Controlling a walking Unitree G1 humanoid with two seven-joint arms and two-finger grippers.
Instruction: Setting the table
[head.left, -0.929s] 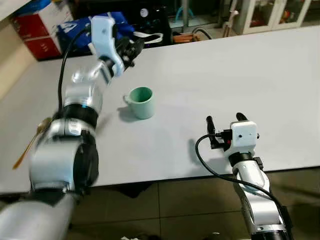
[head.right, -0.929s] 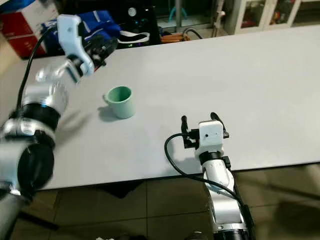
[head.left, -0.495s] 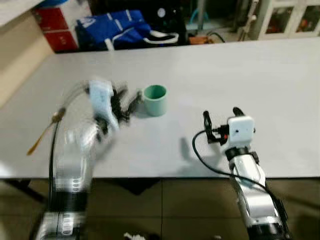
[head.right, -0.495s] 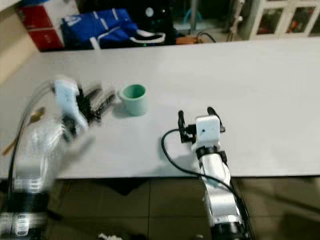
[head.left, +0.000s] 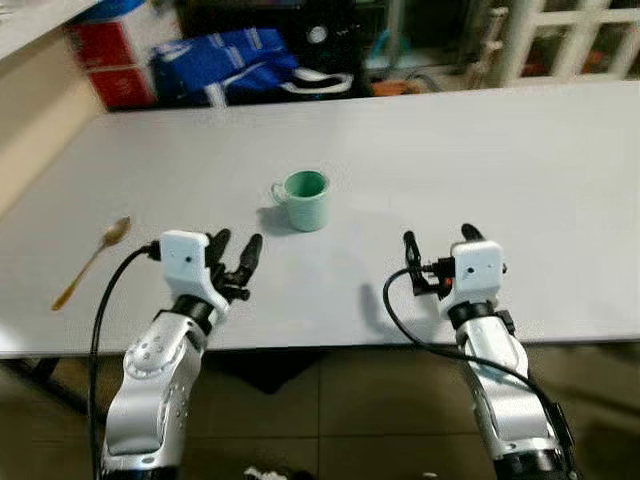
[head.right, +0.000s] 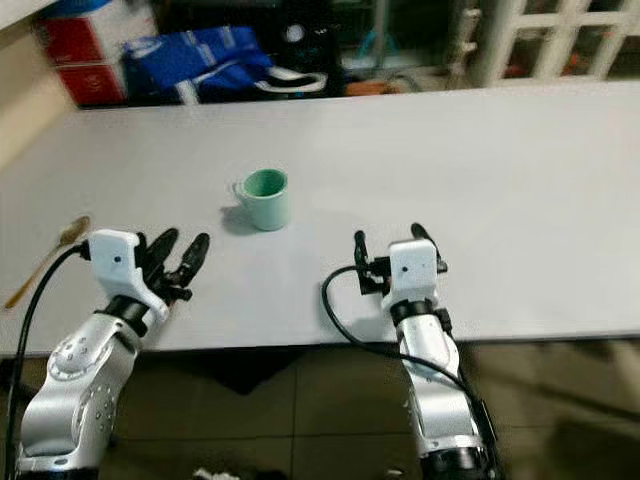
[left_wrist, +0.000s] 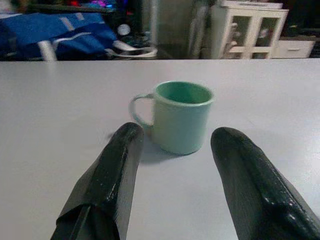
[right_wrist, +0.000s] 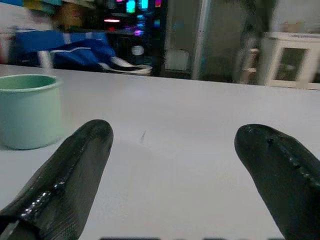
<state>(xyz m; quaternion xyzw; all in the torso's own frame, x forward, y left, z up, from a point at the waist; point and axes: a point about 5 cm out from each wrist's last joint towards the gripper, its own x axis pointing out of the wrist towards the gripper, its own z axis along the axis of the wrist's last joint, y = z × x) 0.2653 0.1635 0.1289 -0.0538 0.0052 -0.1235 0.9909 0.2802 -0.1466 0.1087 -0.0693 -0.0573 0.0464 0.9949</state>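
Note:
A mint green mug (head.left: 305, 199) stands upright on the white table (head.left: 480, 160), its handle turned to my left. A gold spoon (head.left: 92, 261) lies near the table's left front. My left gripper (head.left: 236, 251) rests low over the table's front edge, open and holding nothing, a short way in front of the mug (left_wrist: 181, 116). My right gripper (head.left: 438, 243) is also open and holds nothing near the front edge, to the right of the mug (right_wrist: 27, 110).
Beyond the table's far edge lie a blue bag (head.left: 225, 62), red boxes (head.left: 110, 55) and a white cabinet (head.left: 560, 40). The table's front edge runs just under both wrists, with tiled floor (head.left: 340, 420) below.
My left arm swung down from above the far left of the table to the front edge. The camera shifted. The right arm, mug and spoon kept their places.

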